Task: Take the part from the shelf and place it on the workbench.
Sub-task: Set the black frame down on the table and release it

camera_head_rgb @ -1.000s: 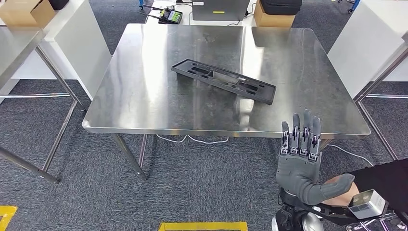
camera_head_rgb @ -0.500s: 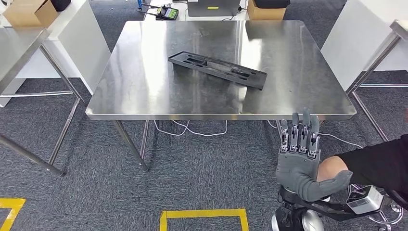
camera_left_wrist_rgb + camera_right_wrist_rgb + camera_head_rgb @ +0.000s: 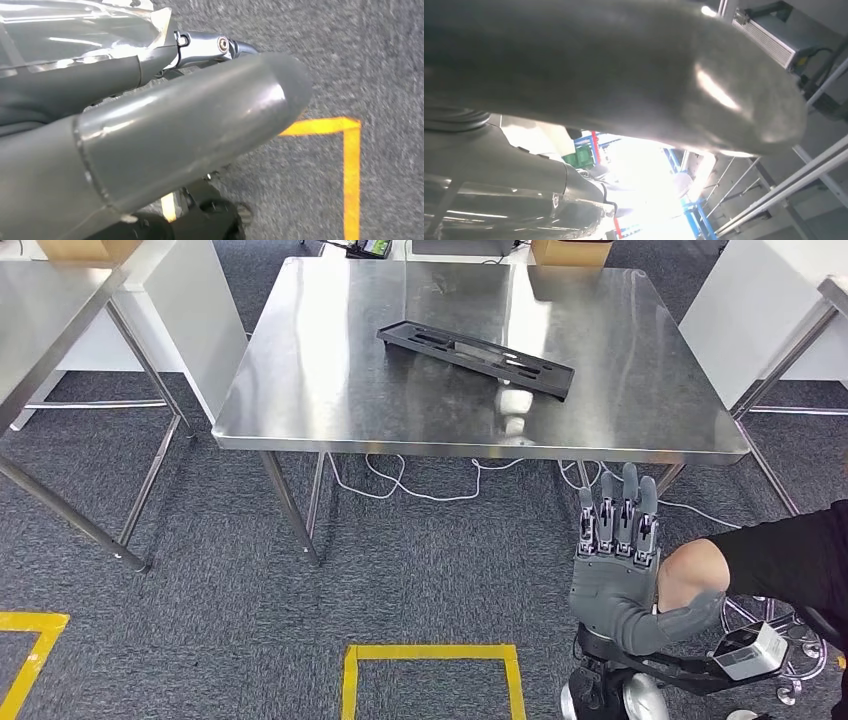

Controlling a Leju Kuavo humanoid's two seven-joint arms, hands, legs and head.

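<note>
While on workbench (image 3: 300, 390), part (image 3: 475, 358) well beyond fingers (image 3: 616, 515)

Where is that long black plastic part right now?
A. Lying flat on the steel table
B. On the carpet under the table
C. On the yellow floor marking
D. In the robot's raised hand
A: the black part lies flat on the steel table, while the raised right hand holds nothing.
</note>
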